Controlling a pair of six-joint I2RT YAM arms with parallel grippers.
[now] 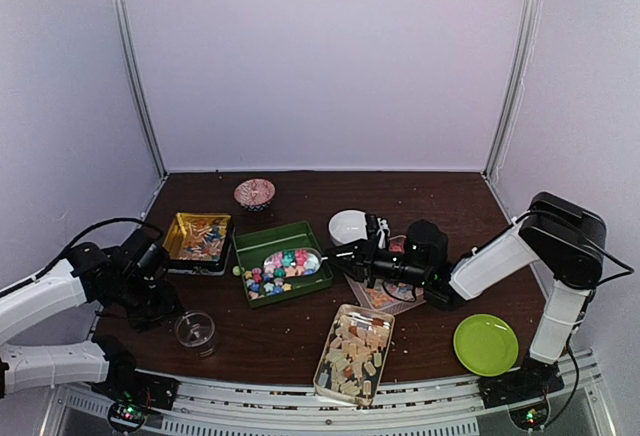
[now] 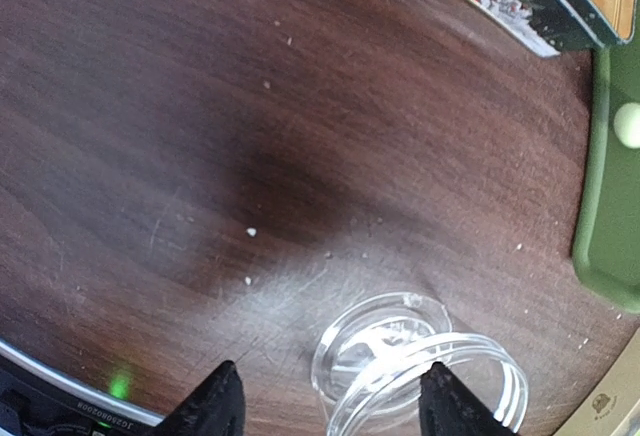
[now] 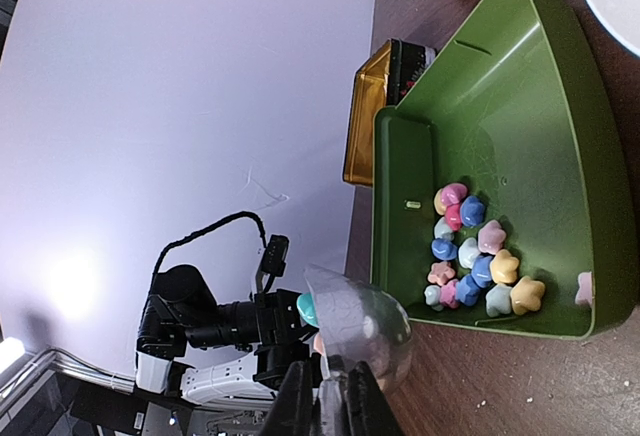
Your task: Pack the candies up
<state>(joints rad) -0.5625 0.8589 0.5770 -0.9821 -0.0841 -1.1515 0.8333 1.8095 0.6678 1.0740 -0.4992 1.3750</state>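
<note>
The pastel star candies (image 3: 470,261) lie bunched in one corner of a green tray (image 3: 500,96), which sits a little toward 9 o'clock of the middle of the dark wooden table (image 1: 300,191). More of them fill a clear scoop (image 1: 292,260) held over the tray's 3 o'clock half. From the right wrist view the right jaws are pinching the scoop's handle, and the bowl of the scoop (image 3: 360,321) shows a teal and a pink piece through its wall. The pale beige candies (image 1: 353,351) fill a clear tray (image 1: 328,348) at 5 o'clock of the green one, near the table's front edge. At 8 o'clock of the green tray stands a clear jar (image 2: 420,371), upright and open-topped. The left jaws are spread wide around its near side, and I cannot tell whether either finger (image 2: 215,406) touches it. A yellow tin (image 1: 197,238) lies just beside the green tray at 9 o'clock, a patterned bowl (image 1: 254,193) at 12 o'clock and a white bowl (image 1: 346,226) at 2 o'clock. A lime plate (image 1: 486,344) lies well apart at 4 o'clock.
</note>
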